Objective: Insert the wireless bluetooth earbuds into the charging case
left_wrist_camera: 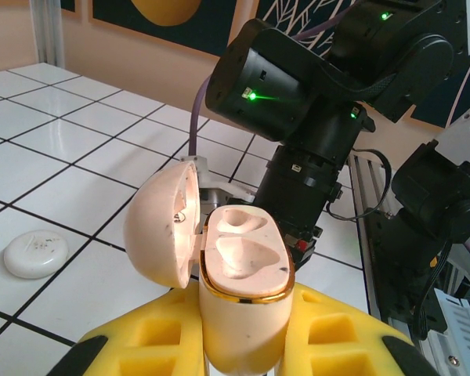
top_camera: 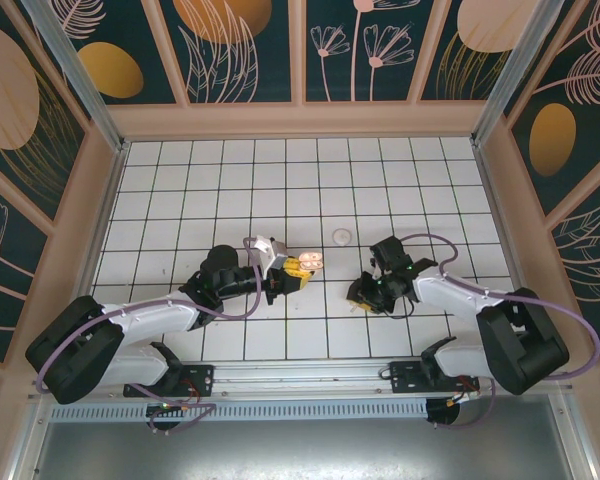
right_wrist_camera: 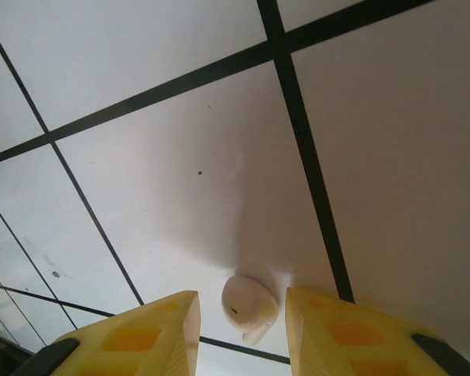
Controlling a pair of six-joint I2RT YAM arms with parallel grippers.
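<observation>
Yellow fingers of my right claw [right_wrist_camera: 241, 301] stand apart astride one earbud [right_wrist_camera: 249, 308] on the tile [right_wrist_camera: 180, 157]; my left claw [left_wrist_camera: 243, 345] clamps the open charging case [left_wrist_camera: 247, 258]. Closing off-centre could flick the earbud away.

Case [left_wrist_camera: 243, 270] in left hand [top_camera: 300, 270] at centre-left, earbud [right_wrist_camera: 249, 307] on tabletop [top_camera: 230, 190] between fingers of right hand [top_camera: 360, 294] at centre-right, disc [top_camera: 341, 236] on tabletop behind, between them.
</observation>
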